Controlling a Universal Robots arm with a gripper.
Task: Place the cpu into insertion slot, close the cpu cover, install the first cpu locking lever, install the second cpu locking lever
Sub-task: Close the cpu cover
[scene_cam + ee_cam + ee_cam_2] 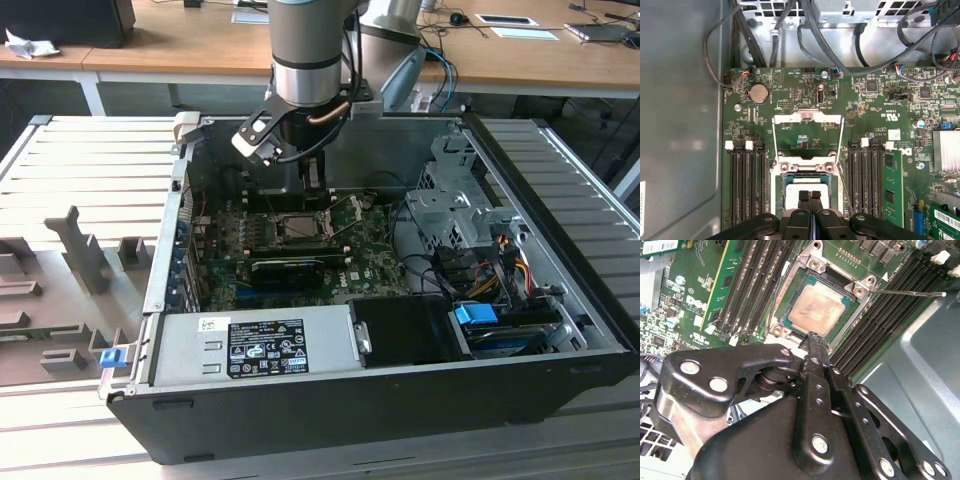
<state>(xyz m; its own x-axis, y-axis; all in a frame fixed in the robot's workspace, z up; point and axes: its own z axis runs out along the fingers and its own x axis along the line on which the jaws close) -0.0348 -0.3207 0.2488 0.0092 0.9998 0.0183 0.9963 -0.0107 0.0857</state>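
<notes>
Gripper [303, 180], in the exterior view, hangs inside the open black computer case [330, 400]. In the second wrist view its tip is at the edge of the pale silver-beige square cpu [819, 307], which sits in the metal-rimmed black insertion slot [812, 262]. In the first wrist view its fingers [803, 197] are pressed together, empty, and the thin silvery square-frame cpu cover [807, 117] lies swung open beside the slot.

cpu [816, 310] — pale silver-beige | circuit board [805, 85] green | memory slots [745, 185] black | claw [810, 195] — glossy black
</notes>
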